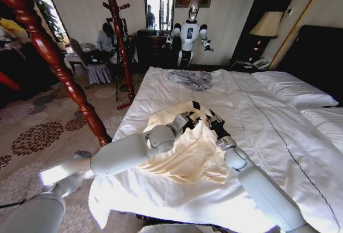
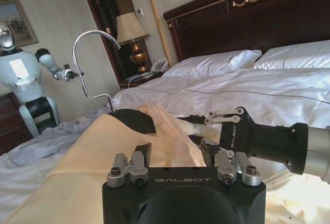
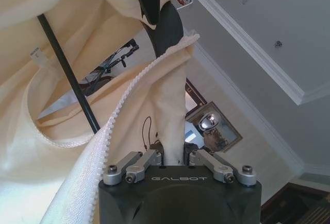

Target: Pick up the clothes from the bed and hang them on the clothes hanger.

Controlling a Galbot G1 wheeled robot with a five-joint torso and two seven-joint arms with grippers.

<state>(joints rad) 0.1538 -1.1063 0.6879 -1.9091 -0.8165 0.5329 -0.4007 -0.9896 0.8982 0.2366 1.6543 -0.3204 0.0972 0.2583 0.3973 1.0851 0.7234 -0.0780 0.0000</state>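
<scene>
Cream-yellow clothes [image 1: 187, 152] bunch above the bed [image 1: 278, 136]; right hand [image 3: 175, 158] pinches a fold taut, left hand [image 2: 172, 154] gapes beside the clothes hanger [image 2: 131, 118].

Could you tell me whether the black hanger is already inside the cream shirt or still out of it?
Inside: the slim black hanger sits under the cream-yellow shirt's collar, silver hook sticking out above.

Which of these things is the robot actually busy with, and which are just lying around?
In use: cream shirt, black hanger, bed, left gripper, right gripper.
Just lying about: grey-blue garment, pillows, lamp.
</scene>
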